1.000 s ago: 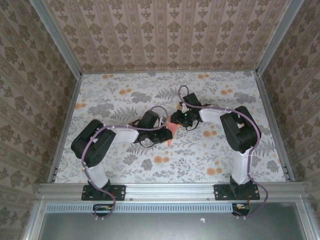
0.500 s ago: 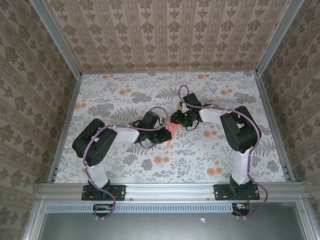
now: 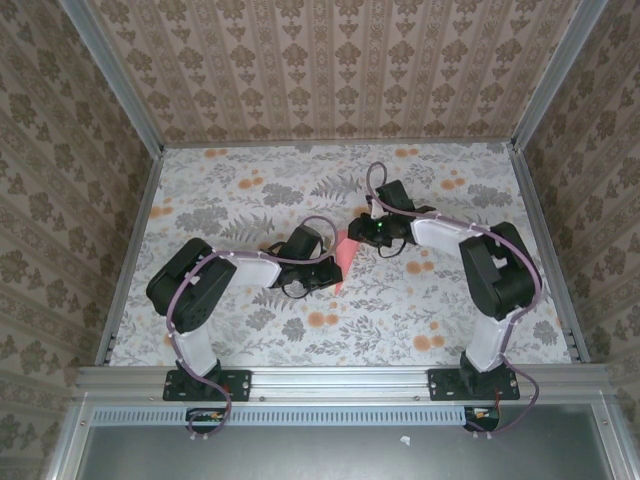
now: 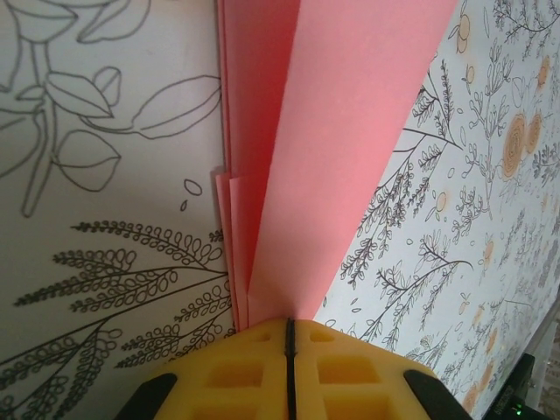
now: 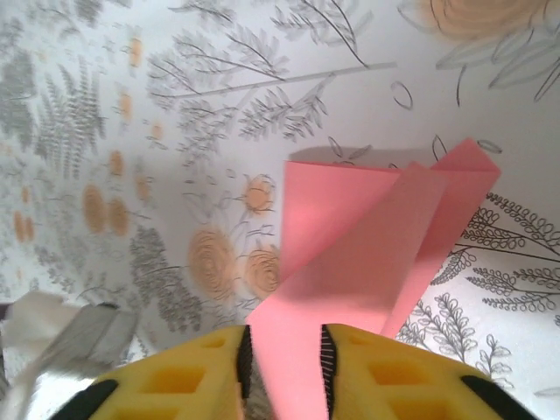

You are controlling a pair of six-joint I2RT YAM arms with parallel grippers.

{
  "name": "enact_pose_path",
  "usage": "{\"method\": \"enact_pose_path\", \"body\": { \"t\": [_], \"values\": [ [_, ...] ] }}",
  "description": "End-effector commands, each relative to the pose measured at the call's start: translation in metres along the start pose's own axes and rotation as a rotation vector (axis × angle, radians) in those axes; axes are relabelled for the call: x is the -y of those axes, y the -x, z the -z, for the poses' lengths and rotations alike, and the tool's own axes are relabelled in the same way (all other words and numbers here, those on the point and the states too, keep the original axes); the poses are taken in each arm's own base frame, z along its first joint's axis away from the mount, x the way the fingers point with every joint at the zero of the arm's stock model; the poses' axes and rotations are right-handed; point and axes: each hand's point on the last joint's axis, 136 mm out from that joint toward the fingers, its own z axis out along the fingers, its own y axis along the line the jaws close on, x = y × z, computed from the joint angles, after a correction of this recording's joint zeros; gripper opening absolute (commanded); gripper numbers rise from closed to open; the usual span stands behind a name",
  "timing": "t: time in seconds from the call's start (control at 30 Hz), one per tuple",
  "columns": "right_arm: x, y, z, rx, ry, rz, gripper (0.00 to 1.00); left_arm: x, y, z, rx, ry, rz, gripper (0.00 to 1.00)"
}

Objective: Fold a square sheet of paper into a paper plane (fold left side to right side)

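Right arm has swung its elbow out to the right since a second ago, and more of the paper now shows from above. Left pincer (image 4: pixel 287 325) is pressed together, clamped on one end of the folded pink paper (image 4: pixel 350 131), whose layers fan away from the yellow pads. Right pincer (image 5: pixel 282 339) has its pads slightly apart, with a raised flap of the paper showing in the gap. The paper lies between both pincers, near the middle of the flower-print worktop (image 3: pixel 250 200).
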Motion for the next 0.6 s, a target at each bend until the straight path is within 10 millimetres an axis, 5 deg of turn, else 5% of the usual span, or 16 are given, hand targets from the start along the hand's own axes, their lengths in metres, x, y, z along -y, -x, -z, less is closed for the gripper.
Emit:
{"method": "enact_pose_path", "body": {
  "t": [0.0,0.2,0.33,0.57],
  "values": [
    [0.0,-0.017,0.012,-0.018,0.017,0.019,0.23,-0.042,-0.03,-0.006,-0.085,0.165,0.062,0.08],
    [-0.013,-0.049,0.004,-0.082,0.132,0.033,0.17,-0.042,-0.029,-0.002,-0.08,0.183,0.051,0.07],
    [-0.024,-0.052,-0.007,-0.101,0.172,0.068,0.17,-0.042,-0.029,-0.002,-0.082,0.187,0.048,0.07],
    [-0.015,-0.051,-0.031,-0.126,0.15,0.066,0.16,-0.041,-0.029,-0.002,-0.085,0.192,0.041,0.06]
  ]
}}
